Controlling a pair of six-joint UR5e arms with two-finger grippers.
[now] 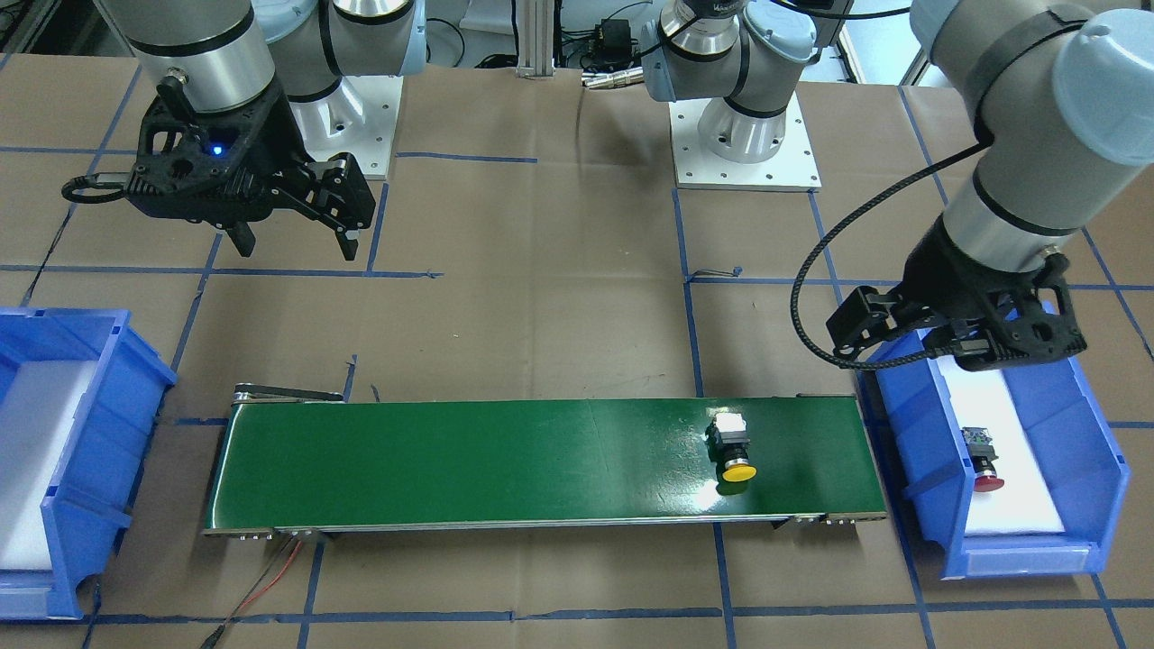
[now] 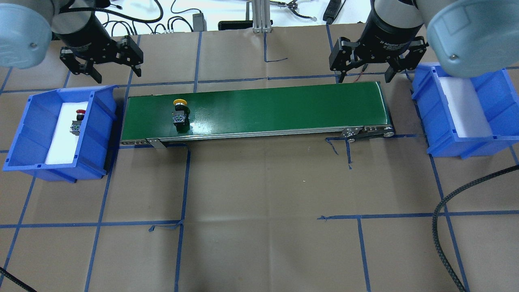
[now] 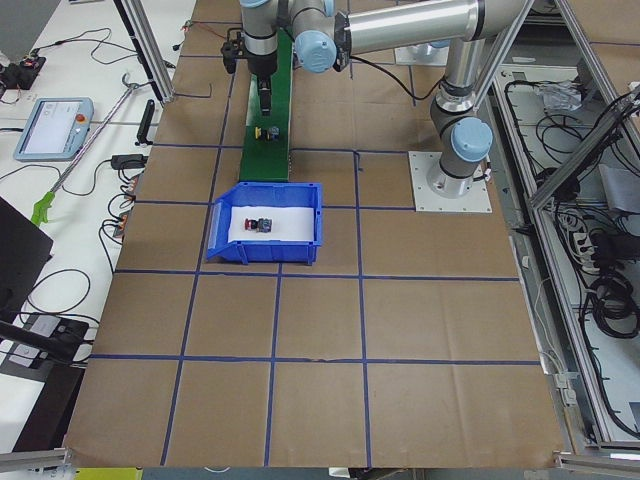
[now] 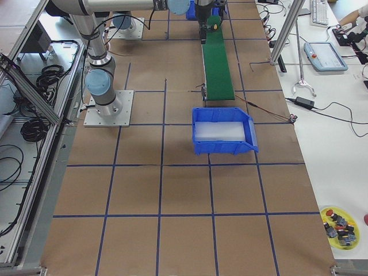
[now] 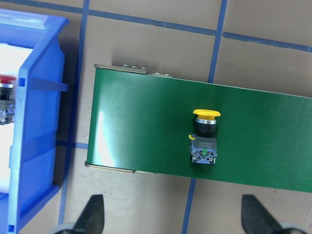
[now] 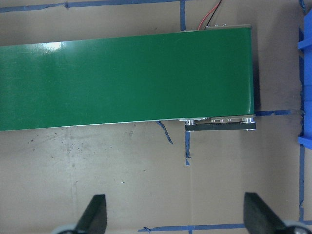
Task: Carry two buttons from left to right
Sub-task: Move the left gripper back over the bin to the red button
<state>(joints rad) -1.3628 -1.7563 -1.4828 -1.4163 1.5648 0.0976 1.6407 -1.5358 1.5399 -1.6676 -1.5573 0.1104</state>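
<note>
The yellow-capped button (image 2: 179,111) lies on its side on the green conveyor belt (image 2: 284,105), near its left end; it also shows in the front view (image 1: 732,448) and the left wrist view (image 5: 204,139). The red-capped button (image 2: 77,121) lies in the left blue bin (image 2: 101,121), on white padding, and shows in the front view (image 1: 983,460). My left gripper (image 2: 118,76) is open and empty, above the table behind the bin and the belt's left end. My right gripper (image 2: 365,78) is open and empty, behind the belt's right end.
The right blue bin (image 2: 498,93) holds only white padding. Red and black wires (image 1: 270,572) run from the belt's right end. A yellow dish (image 4: 339,227) with several spare buttons sits off the table. Blue tape lines grid the brown table cover.
</note>
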